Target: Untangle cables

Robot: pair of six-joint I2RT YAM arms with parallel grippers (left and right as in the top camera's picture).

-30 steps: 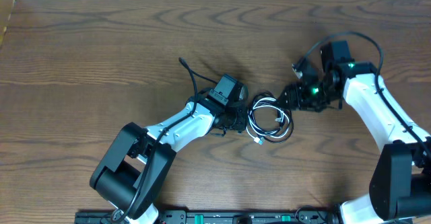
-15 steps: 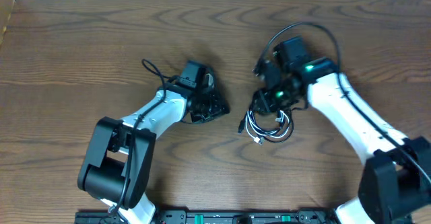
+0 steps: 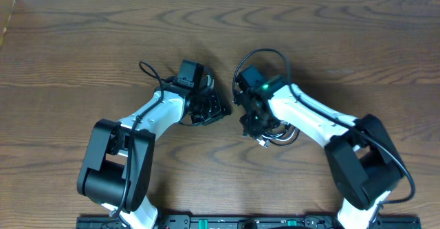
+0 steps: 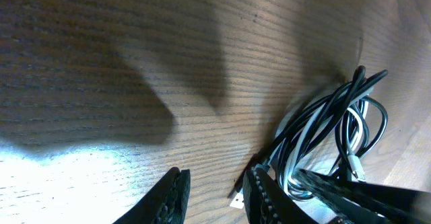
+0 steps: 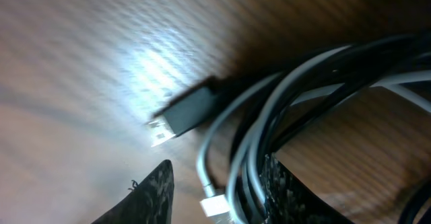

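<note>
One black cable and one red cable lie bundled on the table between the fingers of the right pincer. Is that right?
No: the second cable is white, not red. The right wrist view shows the black cable and the white cable bundled on the table between the fingers of the right pincer.

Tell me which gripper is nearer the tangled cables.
Right. The right gripper is directly over the cables, its fingers either side of the cords. The left gripper sits just to their left, holding nothing.
</note>
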